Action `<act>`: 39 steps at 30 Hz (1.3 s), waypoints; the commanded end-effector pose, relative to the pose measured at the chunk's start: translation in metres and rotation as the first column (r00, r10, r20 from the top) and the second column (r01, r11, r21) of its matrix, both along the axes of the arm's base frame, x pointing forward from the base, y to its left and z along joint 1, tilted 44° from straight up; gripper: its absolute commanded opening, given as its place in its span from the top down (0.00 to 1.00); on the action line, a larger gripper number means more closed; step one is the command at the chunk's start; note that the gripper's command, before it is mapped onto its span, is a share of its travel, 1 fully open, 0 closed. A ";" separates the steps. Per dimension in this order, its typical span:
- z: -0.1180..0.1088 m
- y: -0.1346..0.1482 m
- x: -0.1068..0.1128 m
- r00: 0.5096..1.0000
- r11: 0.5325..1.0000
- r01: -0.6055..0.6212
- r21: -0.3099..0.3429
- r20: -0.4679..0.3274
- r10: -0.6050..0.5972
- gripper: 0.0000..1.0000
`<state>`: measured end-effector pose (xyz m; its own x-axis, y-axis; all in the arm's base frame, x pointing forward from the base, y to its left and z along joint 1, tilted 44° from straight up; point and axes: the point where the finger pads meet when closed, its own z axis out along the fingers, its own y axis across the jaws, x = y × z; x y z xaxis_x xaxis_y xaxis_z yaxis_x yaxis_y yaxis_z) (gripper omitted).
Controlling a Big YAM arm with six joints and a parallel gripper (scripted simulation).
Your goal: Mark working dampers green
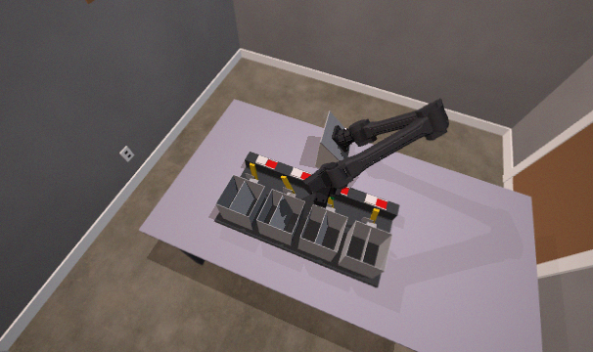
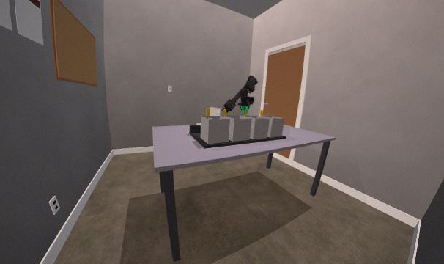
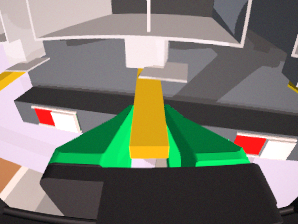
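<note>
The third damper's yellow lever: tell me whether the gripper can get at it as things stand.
Yes, it looks so. In the wrist view the green fingers sit on either side of the yellow lever, closed against it, with nothing between. The gripper hangs right behind that damper.
</note>
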<state>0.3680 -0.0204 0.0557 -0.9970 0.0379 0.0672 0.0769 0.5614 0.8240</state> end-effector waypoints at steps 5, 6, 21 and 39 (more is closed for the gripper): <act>0.002 0.007 0.001 1.000 1.000 -0.010 -0.004 -0.004 0.010 0.83; 0.002 0.007 0.001 1.000 1.000 -0.010 -0.004 -0.004 0.010 0.83; 0.002 0.007 0.001 1.000 1.000 -0.010 -0.004 -0.004 0.010 0.83; -0.001 0.001 0.004 1.000 1.000 -0.010 0.015 0.000 0.010 0.83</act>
